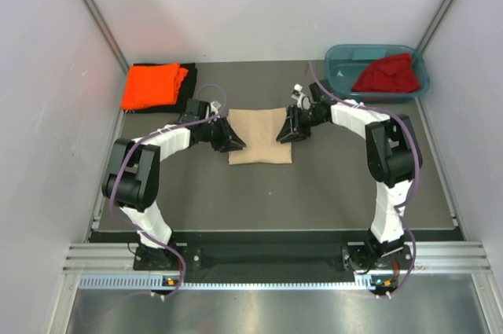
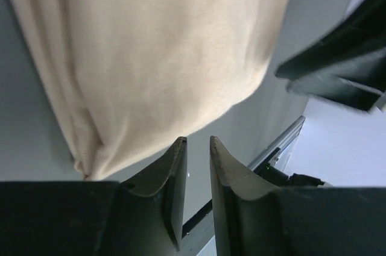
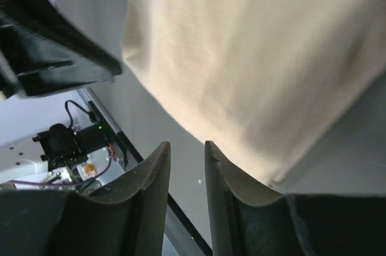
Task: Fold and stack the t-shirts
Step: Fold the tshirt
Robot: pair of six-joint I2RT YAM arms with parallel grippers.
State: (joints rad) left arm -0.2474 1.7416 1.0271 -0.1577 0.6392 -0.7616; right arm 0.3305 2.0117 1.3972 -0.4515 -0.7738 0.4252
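Shirts: four.
- One beige shirt (image 1: 260, 145), folded to a flat rectangle, lies at the centre of the table (image 1: 330, 192), between the two grippers.
- One orange shirt (image 1: 152, 86), folded, lies at the far left corner on top of one black shirt (image 1: 188, 90), whose edge shows along its right and near sides.
- One red shirt (image 1: 387, 75), crumpled, sits in the tub (image 1: 339, 63) at the far right corner.

Tubs: one, teal plastic.

Arms: two, both reaching inward to the beige shirt.
- Left gripper (image 2: 196, 141): at the shirt's left edge. Jaws stand slightly apart with nothing between them; the cloth lies just past the tips.
- Right gripper (image 3: 187, 144): at the shirt's right edge, toward the far corner. Jaws stand slightly apart and empty; the cloth lies just past the tips.

Neither gripper touches the cloth.

Surface: a flat dark grey table top. A metal rail (image 1: 267, 259) runs along its near edge and carries both arm bases.

Room: plain white walls (image 1: 259, 4) on three sides, with grey metal struts at the corners.
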